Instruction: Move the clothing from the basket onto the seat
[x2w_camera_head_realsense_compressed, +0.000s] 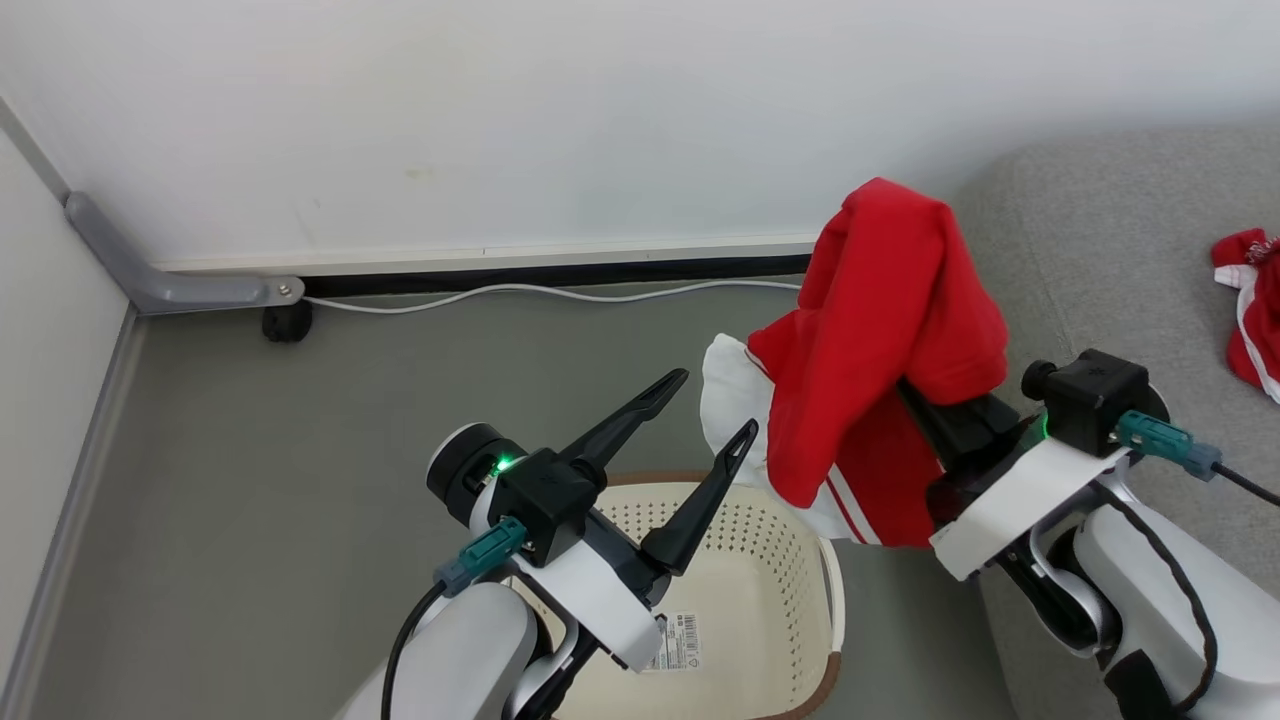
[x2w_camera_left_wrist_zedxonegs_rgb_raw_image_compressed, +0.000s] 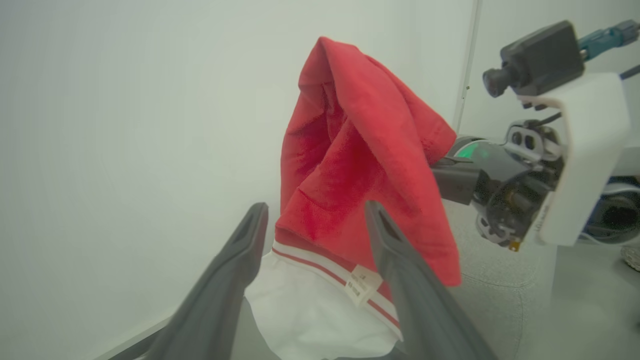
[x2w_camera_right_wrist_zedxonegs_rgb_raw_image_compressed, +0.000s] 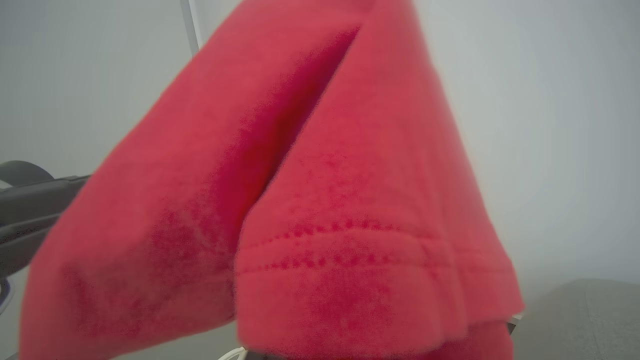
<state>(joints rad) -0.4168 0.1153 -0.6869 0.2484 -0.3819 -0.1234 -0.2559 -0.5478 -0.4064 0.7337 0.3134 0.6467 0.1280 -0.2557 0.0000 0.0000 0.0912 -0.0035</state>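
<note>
A red garment with white trim (x2w_camera_head_realsense_compressed: 880, 330) hangs draped over my right gripper (x2w_camera_head_realsense_compressed: 885, 230), which is shut on it; the cloth hides the fingers. It is held up between the basket and the seat (x2w_camera_head_realsense_compressed: 1100, 250). The same garment fills the right wrist view (x2w_camera_right_wrist_zedxonegs_rgb_raw_image_compressed: 325, 200) and hangs just beyond my left gripper in the left wrist view (x2w_camera_left_wrist_zedxonegs_rgb_raw_image_compressed: 350, 150). My left gripper (x2w_camera_head_realsense_compressed: 715, 402) stands open over the cream basket (x2w_camera_head_realsense_compressed: 830, 590), holding nothing, its fingers (x2w_camera_left_wrist_zedxonegs_rgb_raw_image_compressed: 400, 280) apart from the cloth. A second red garment (x2w_camera_head_realsense_compressed: 1250, 310) lies on the grey seat at the far right. The basket floor shows a label sticker.
A white wall runs along the back, with a white cable (x2w_camera_head_realsense_compressed: 520, 292) on the grey floor at its foot. A grey bracket with a dark caster (x2w_camera_head_realsense_compressed: 285, 322) sits at the left corner. The seat's rounded edge stands just right of the basket.
</note>
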